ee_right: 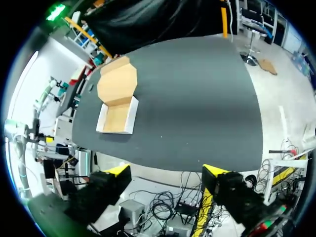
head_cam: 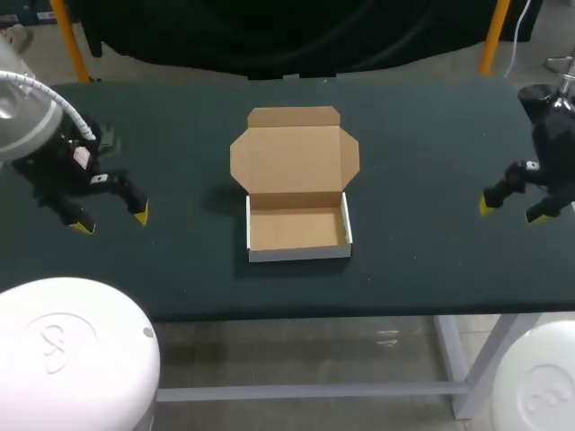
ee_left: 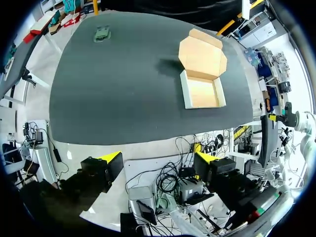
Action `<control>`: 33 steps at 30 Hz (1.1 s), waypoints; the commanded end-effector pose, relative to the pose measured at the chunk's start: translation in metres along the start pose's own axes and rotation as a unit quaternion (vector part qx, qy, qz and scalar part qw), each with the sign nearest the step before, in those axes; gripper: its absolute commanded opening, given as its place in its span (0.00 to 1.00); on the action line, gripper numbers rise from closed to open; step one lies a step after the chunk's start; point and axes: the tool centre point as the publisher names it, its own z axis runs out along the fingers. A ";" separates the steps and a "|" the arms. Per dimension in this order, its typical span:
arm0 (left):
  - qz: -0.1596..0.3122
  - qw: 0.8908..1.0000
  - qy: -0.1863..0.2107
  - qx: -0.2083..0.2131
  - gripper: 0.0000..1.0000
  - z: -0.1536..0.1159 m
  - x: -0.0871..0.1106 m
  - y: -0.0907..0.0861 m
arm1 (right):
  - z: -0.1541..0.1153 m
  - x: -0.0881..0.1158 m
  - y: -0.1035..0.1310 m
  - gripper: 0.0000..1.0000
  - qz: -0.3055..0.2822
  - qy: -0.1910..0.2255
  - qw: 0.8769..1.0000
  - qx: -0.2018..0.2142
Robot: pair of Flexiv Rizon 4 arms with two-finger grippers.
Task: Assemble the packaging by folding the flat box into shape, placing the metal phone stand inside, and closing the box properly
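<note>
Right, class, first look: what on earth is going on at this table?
Nothing is being handled right now. The cardboard box sits in the middle of the table, already folded into a tray, lid open behind it, and empty. The left claw and right claw hang open on either side, well clear of it. A small greenish object, probably the phone stand, lies on the table beyond the left claw, not yet packed.

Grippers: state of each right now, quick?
Left gripper: open, holding nothing.
Right gripper: open, holding nothing.
</note>
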 end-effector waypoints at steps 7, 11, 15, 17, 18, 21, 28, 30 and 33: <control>-0.004 1.000 -0.003 -0.003 1.00 0.007 -0.002 -0.003 | 0.009 0.000 0.010 1.00 -0.003 0.007 1.000 0.028; -0.004 1.000 -0.004 -0.004 1.00 0.010 -0.002 -0.004 | 0.017 0.001 0.012 1.00 -0.007 0.009 0.999 0.035; -0.009 1.000 -0.006 -0.004 1.00 0.013 -0.003 -0.005 | 0.020 0.001 0.013 1.00 -0.006 0.011 0.999 0.040; -0.011 1.000 -0.007 -0.003 1.00 0.013 -0.003 -0.005 | 0.020 0.001 0.014 1.00 -0.006 0.011 0.999 0.041; -0.011 1.000 -0.007 0.000 1.00 0.013 -0.003 -0.005 | 0.020 0.002 0.014 1.00 -0.007 0.011 0.999 0.042; -0.013 1.000 -0.014 0.003 1.00 0.011 -0.003 -0.004 | 0.020 0.002 0.014 1.00 -0.008 0.009 0.999 0.042; -0.017 1.000 -0.021 0.007 1.00 0.006 -0.005 -0.004 | 0.019 0.001 0.014 1.00 -0.005 0.001 0.999 0.045; -0.018 1.000 -0.021 0.007 1.00 0.006 -0.005 -0.004 | 0.019 0.001 0.014 1.00 -0.005 0.001 0.999 0.045; -0.020 1.000 -0.022 0.006 1.00 0.007 -0.006 -0.006 | 0.019 0.001 0.014 1.00 -0.005 0.001 0.999 0.045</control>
